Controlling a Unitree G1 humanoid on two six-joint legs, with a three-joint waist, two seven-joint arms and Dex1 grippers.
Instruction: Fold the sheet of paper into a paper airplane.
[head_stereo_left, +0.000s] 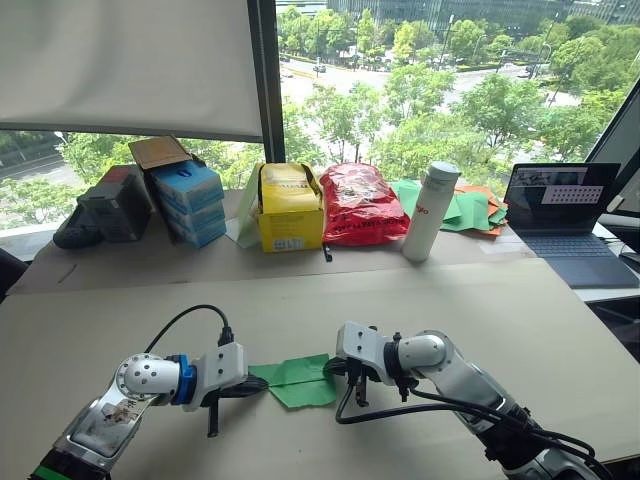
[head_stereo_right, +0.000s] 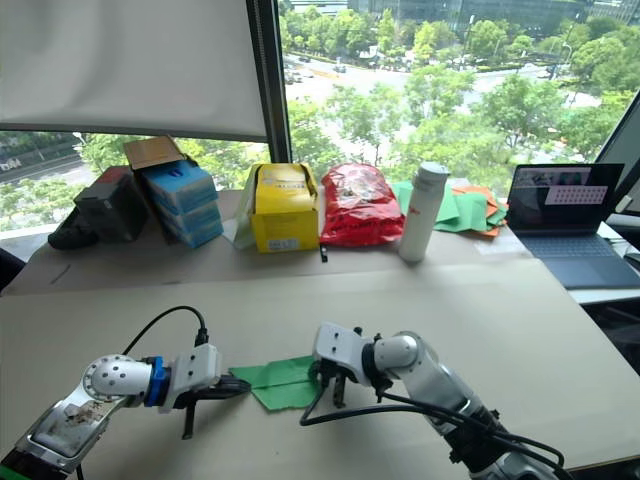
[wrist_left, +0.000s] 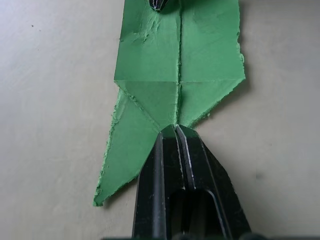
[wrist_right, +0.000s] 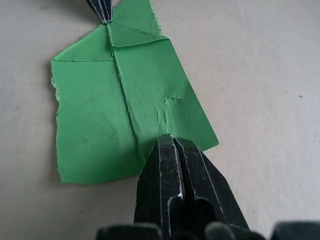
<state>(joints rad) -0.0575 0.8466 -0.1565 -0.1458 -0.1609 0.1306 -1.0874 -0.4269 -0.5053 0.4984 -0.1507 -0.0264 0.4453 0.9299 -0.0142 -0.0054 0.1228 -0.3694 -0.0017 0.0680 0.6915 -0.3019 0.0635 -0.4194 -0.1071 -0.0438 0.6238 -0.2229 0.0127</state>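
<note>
- Two hands on the sheet of paper (head_stereo_left: 296, 380), which I see lying flat on the surface (head_stereo_left: 420, 300) between them.
- My left hand (wrist_left: 176, 129): fingers clenched, tip pressing the pointed end.
- My right hand (wrist_right: 172, 140): fingers clenched, tip pressing the square end by the centre crease.

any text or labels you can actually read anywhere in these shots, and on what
None can be read for certain.
White bottle: red marking, too small to read.
Yellow box: label print blurred.
Red bag: print unreadable.
Blue boxes: marks too small.
Laptop screen: content illegible.
Sheet of paper: no print.
</note>
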